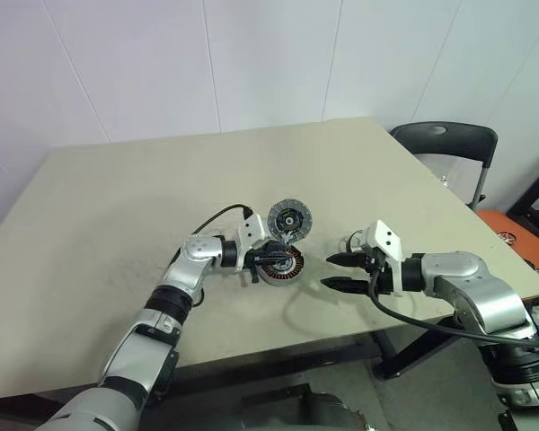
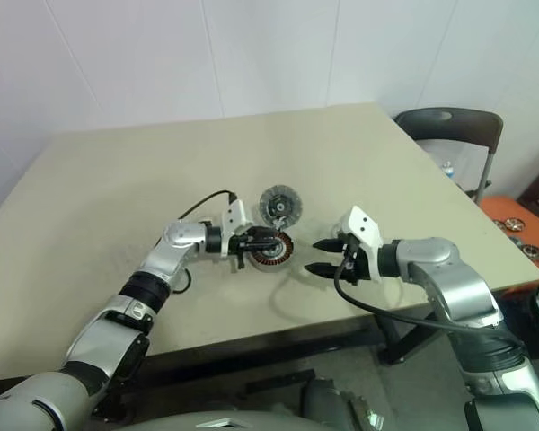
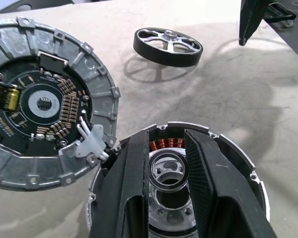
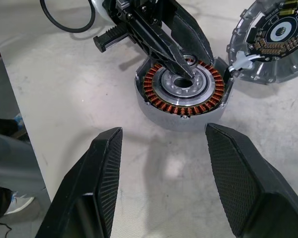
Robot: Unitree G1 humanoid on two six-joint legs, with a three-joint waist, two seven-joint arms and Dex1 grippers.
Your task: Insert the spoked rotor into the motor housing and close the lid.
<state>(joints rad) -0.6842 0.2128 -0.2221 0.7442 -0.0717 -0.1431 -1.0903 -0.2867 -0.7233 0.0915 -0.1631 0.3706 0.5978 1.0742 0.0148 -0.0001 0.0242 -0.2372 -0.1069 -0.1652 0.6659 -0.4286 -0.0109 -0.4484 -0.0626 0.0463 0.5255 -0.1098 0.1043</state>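
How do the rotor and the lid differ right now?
The rotor lies flat on the table, apart from the housing. The lid stands tilted up at the housing's edge, joined to it by white wires. The rotor is an open spoked wheel with a dark rim, while the lid is a solid disc showing a circuit board. Both are round, and neither is held.

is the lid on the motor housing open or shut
Open. The lid is swung off the motor housing, circuit-board side showing, and the copper windings and core are bare.
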